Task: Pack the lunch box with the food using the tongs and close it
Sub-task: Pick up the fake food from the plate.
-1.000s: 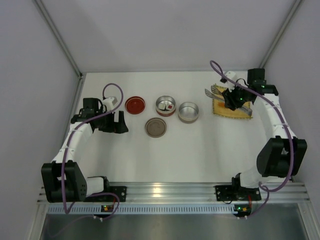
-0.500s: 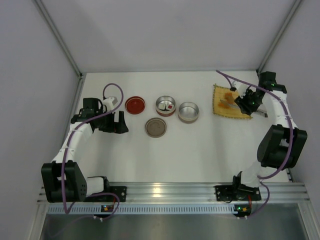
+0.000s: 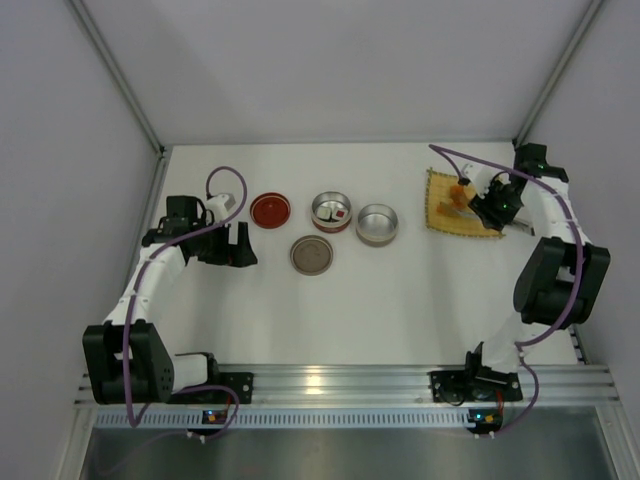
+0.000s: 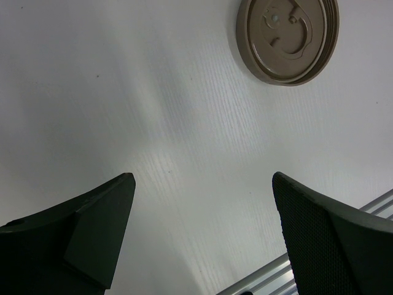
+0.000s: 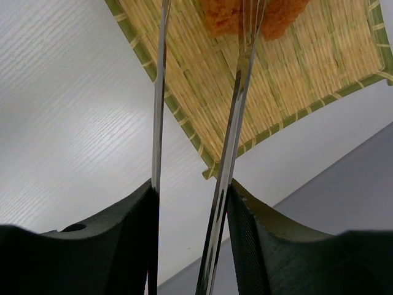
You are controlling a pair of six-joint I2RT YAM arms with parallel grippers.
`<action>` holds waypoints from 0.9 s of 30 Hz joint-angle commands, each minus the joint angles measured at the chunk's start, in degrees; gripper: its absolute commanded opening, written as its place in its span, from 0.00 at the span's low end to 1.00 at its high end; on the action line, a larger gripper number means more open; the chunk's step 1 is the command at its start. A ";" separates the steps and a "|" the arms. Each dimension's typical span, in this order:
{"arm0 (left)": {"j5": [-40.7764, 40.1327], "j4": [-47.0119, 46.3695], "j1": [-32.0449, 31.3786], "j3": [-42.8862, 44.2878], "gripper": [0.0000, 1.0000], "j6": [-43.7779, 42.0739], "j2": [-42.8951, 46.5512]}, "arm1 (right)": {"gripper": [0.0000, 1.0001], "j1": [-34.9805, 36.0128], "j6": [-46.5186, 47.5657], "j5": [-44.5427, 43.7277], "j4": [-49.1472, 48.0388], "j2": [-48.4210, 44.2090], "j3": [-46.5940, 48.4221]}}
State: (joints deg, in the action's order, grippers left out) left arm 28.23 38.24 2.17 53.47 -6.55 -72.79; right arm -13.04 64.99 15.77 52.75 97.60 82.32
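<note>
Tongs [image 5: 236, 104]: slim silver pair, held in the right claw [image 5: 191, 193] at the far right of the white desk [image 3: 400, 300]. The two arms run apart from each other out over a yellow woven mat [image 5: 295, 67]. In the right wrist view, one arm's forked tip overlies an orange food chunk [image 5: 221, 15] on the mat; the other arm passes just beside that chunk.

Surroundings:
- Round tin [image 3: 318, 205] at mid-desk, well apart from the mat, holding small white-and-dark pieces with red [image 3: 338, 211].
- Second silver tin [image 3: 377, 238] just beside it on the right; its contents cannot be made out.
- Red round lid [image 3: 270, 210] to the left of the tins.
- Brown round lid [image 3: 311, 254] in front of them, lying flat.

Right claw: partly closed and clamped on the tongs, with one tong arm lying against the inner face of each finger.

Left claw [image 4: 202, 184]: fingers wide apart, nothing between them, above bare desk to the left of the red lid. The brown lid shows at the upper edge of its wrist view.
</note>
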 commanded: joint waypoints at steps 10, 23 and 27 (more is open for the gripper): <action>1.57 -0.01 0.37 1.99 0.98 -0.31 -1.03 | 0.48 -0.85 3.03 -1.18 -1.42 3.03 4.25; 1.22 -0.01 0.29 1.72 0.98 -0.22 -1.12 | 0.48 -0.76 2.69 -1.01 -2.83 3.65 6.88; 1.13 -0.01 0.37 1.72 0.98 -0.22 -1.30 | 0.48 -0.76 1.81 0.31 -2.39 3.65 8.20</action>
State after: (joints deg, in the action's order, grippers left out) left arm 28.29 38.26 2.17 53.47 -6.55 -73.80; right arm -13.04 66.85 13.58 52.07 101.47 87.24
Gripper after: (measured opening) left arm 0.983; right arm 0.482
